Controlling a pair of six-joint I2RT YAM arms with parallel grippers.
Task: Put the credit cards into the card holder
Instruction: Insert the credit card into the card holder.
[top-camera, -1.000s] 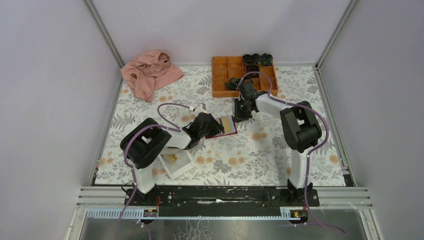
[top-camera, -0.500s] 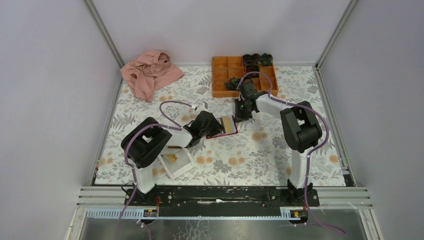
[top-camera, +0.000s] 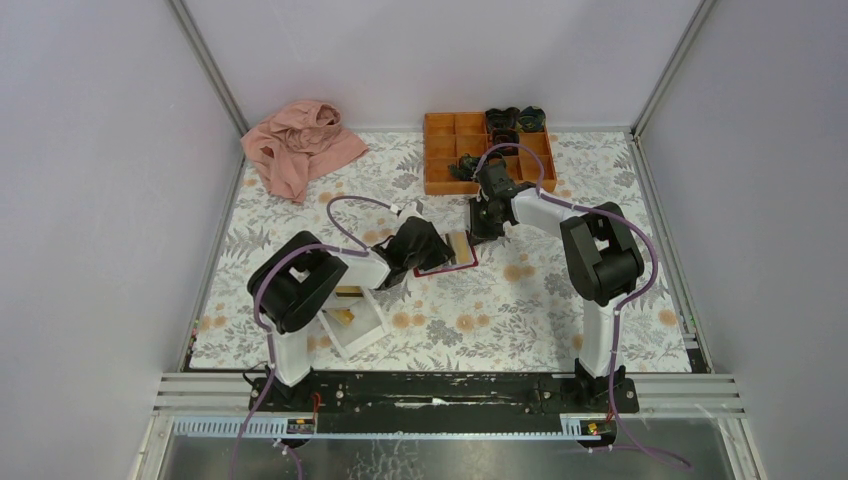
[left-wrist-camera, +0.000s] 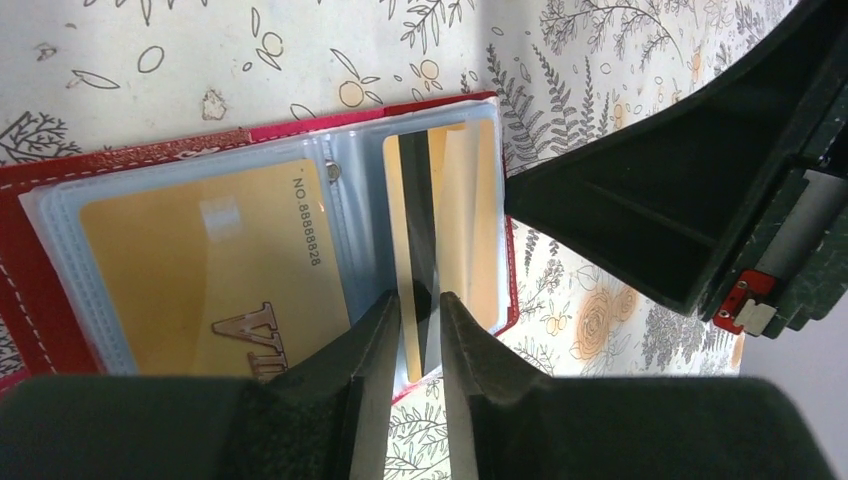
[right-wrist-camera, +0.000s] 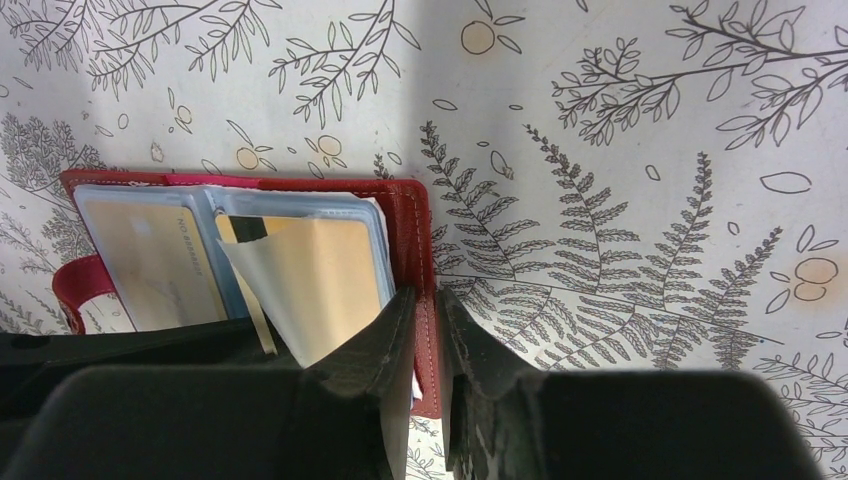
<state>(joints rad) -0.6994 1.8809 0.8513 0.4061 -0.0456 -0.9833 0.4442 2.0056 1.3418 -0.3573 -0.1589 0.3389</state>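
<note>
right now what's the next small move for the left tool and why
Probably ease the left tool forward a little, sliding the card deeper into the clear pocket of the card holder. The card is pinched at its near end and looks tilted and only partly in, while the right tool grips the holder's red edge, steadying it.
</note>
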